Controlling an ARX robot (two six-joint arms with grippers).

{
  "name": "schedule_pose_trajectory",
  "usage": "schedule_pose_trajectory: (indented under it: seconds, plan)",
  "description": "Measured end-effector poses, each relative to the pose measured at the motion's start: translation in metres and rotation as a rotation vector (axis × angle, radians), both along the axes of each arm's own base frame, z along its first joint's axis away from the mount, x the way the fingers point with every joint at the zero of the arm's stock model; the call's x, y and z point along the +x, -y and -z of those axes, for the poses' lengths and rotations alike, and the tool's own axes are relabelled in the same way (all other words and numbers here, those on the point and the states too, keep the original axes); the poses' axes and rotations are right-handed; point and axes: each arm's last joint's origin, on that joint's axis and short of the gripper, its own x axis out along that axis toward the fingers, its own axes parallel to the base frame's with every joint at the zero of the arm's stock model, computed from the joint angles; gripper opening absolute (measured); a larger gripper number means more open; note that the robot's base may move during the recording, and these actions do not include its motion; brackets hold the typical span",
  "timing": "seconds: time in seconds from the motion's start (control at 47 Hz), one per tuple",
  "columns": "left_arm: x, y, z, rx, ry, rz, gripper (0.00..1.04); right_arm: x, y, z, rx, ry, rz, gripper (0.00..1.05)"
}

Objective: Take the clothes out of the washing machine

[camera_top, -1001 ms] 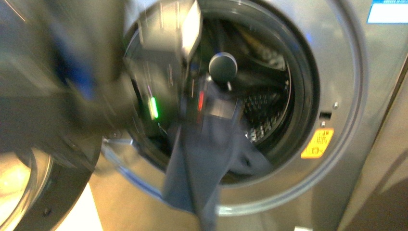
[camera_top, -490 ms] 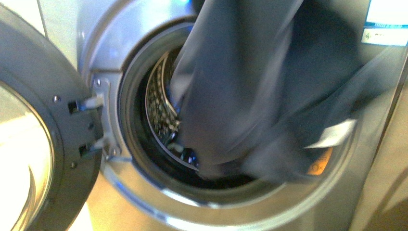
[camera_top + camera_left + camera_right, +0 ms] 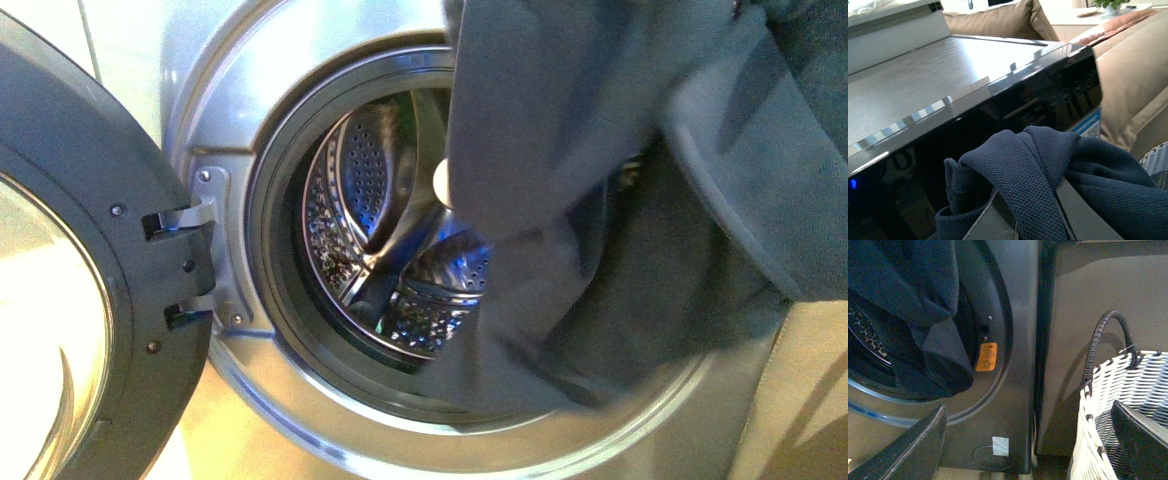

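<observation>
Well — clothes in left gripper, before the washing machine.

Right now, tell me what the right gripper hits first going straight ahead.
The right gripper would likely meet the washing machine, low on its front near the white sticker; the basket stands aside. Depth unclear.

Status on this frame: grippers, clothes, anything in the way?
Left gripper shut on clothes, up at washing machine top. Right gripper open, empty. Clothes hang across drum mouth; door open, basket beside machine.
</observation>
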Motion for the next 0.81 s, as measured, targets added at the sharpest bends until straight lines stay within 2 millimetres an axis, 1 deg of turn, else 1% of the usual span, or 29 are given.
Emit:
schedule_pose_trajectory:
  seconds: [0.085,0.149,0.17,0.192,0.319,0.447,0.511,0.596,0.639,0.745,0.809]
  plan:
    - [0.012,0.000,-0.008,0.014,-0.022,-0.030,0.09,0.000,0.000,0.000,0.000,0.000,0.000,0.97]
    - [0.017,-0.001,-0.007,0.021,-0.033,-0.042,0.09,0.000,0.000,0.000,0.000,0.000,0.000,0.97]
    - [0.024,-0.002,-0.005,0.028,-0.043,-0.064,0.09,0.000,0.000,0.000,0.000,0.000,0.000,0.97]
    - [0.027,-0.001,-0.003,0.033,-0.050,-0.067,0.09,0.000,0.000,0.000,0.000,0.000,0.000,0.97]
    - [0.029,-0.001,-0.005,0.032,-0.047,-0.072,0.09,0.000,0.000,0.000,0.000,0.000,0.000,0.97]
    - [0.026,-0.001,-0.008,0.034,-0.044,-0.069,0.09,0.000,0.000,0.000,0.000,0.000,0.000,0.97]
    - [0.022,-0.002,-0.015,0.008,-0.021,-0.053,0.09,0.000,0.000,0.000,0.000,0.000,0.000,0.97]
    - [0.015,-0.005,-0.035,-0.142,0.109,-0.018,0.09,0.000,0.000,0.000,0.000,0.000,0.000,0.97]
    - [0.010,-0.008,-0.041,-0.186,0.144,-0.014,0.09,0.000,0.000,0.000,0.000,0.000,0.000,0.97]
    - [-0.016,-0.026,-0.059,-0.292,0.206,-0.011,0.09,0.000,0.000,0.000,0.000,0.000,0.000,0.97]
    - [-0.039,-0.042,-0.069,-0.343,0.233,-0.006,0.09,0.000,0.000,0.000,0.000,0.000,0.000,0.97]
